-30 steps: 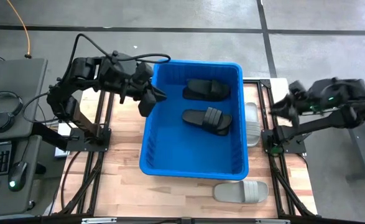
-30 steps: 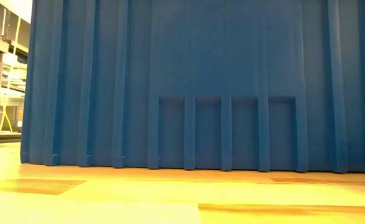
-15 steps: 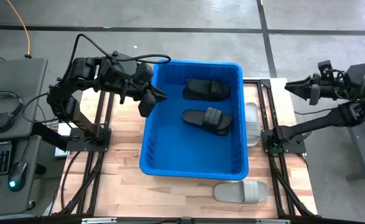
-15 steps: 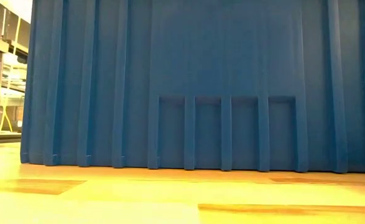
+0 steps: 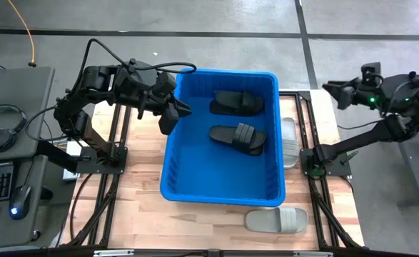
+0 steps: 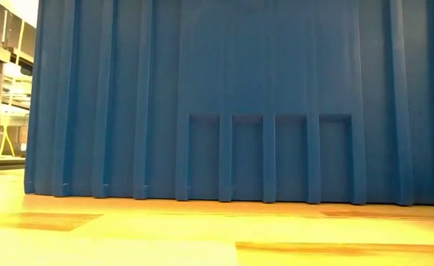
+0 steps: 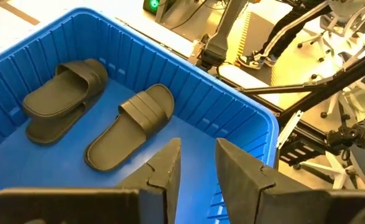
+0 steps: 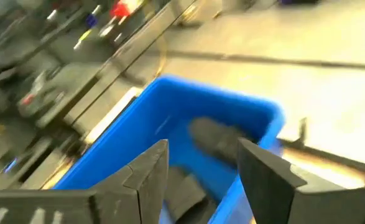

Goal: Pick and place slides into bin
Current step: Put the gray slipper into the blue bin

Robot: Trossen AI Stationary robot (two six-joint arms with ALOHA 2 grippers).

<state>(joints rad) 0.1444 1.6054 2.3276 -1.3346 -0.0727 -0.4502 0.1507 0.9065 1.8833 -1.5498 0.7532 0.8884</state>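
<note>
bin [image 5: 223, 187]: blue tub, centre of the high view on the wooden table [image 5: 141, 193]; its ribbed wall fills nearly the whole low view.
black slides: three inside the bin, upper half of it. Two stacked near the far wall, the other [image 5: 238, 136] just below them, apart from the stack. The single one and the top one of the stack lie flat, strap up, as the left wrist view shows.
grey slides: two outside the bin. One [image 5: 288, 141] on the table just beside the bin's right wall, partly hidden by the rim. The other [image 5: 278, 219] below the bin's lower right corner, near but not touching.
left gripper [image 5: 175, 114]: upper left of the high view, at the bin's left rim, tilted toward the inside. Fingers [image 7: 163, 171] narrow, a small gap between them, nothing in it.
right gripper [image 5: 332, 89]: upper right of the high view, right of the bin and off past the table edge, pointing back toward the bin. Right wrist view is blurred, but the jaws look apart with nothing between them.
</note>
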